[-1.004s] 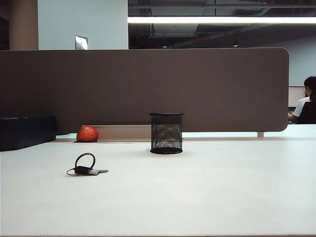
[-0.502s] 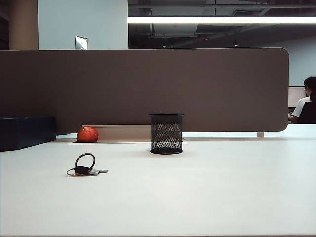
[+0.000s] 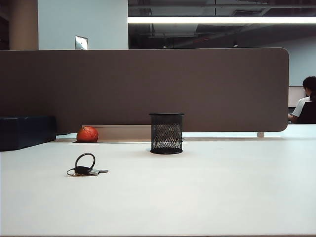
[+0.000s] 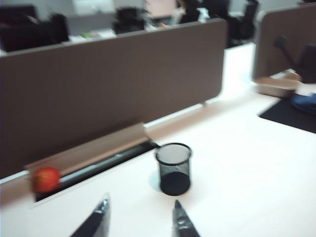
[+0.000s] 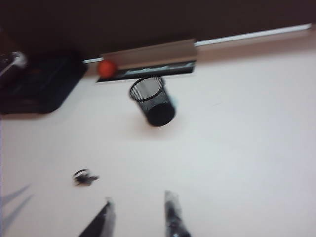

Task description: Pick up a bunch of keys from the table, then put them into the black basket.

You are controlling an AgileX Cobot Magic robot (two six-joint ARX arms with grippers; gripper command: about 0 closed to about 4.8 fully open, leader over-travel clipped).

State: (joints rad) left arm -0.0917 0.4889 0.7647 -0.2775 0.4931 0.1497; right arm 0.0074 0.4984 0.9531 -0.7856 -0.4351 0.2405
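The bunch of keys [image 3: 85,168], a dark ring with a black fob and a silvery key, lies flat on the white table [image 3: 197,192] left of centre; the right wrist view shows the bunch of keys [image 5: 84,177] small and blurred. The black basket [image 3: 166,133], a wire-mesh cup, stands upright further back near the brown partition, and also shows as the black basket [image 4: 173,167] and the black basket [image 5: 152,100]. My left gripper [image 4: 140,206] hovers open above bare table short of the basket. My right gripper [image 5: 137,199] is open and empty, well apart from the keys. Neither gripper appears in the exterior view.
An orange-red ball [image 3: 87,134] rests in a slot at the partition's foot. A large dark box [image 3: 25,131] sits at the back left. A brown partition [image 3: 148,89] closes off the table's far side. A person [image 3: 307,101] sits beyond at the far right.
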